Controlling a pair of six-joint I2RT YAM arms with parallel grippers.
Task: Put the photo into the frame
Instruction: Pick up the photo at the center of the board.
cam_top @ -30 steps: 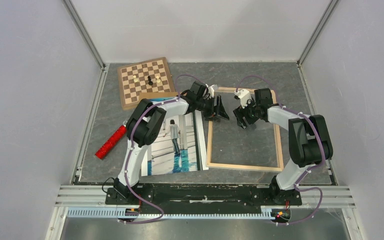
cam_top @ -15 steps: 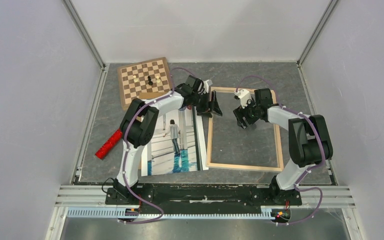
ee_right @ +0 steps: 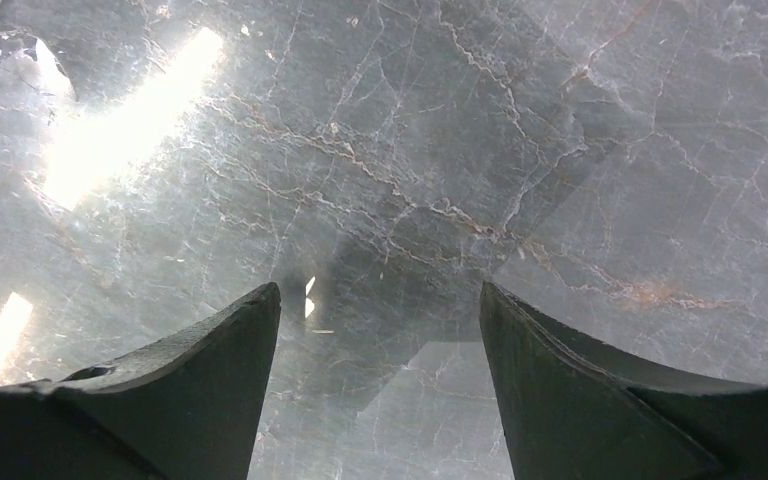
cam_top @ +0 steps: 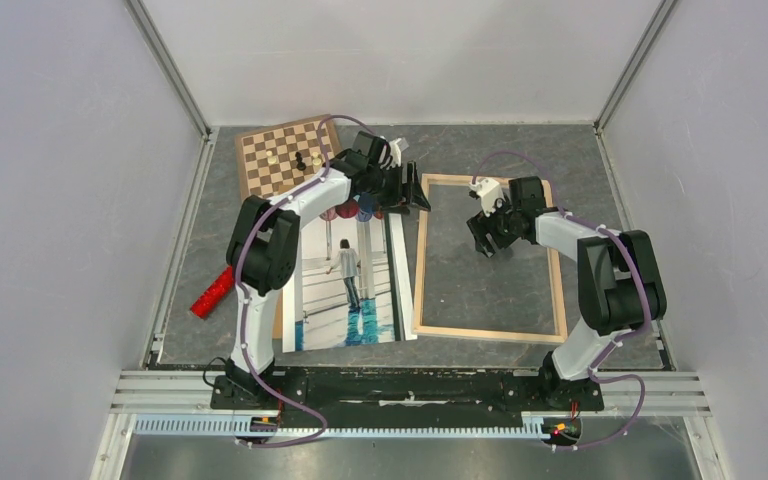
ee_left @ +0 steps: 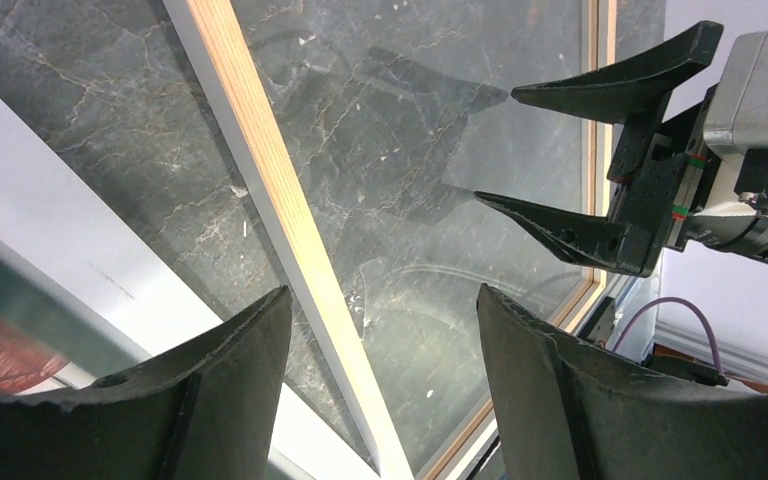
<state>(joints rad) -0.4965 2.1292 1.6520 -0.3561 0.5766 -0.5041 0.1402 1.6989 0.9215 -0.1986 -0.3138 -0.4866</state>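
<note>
1. Photo (cam_top: 350,285) lies face-up, near-left of desk (cam_top: 560,150), beside frame (cam_top: 419,280); not in yet.
2. L gripper (cam_top: 403,190) wide, empty, at photo's far corner, prob. to grab it.
3. R gripper (cam_top: 482,240) wide, empty, over frame's opening, prob. to steady.

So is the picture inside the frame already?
No, the photo lies flat to the left of the frame, and only a clear sheet lies inside the frame.
</note>
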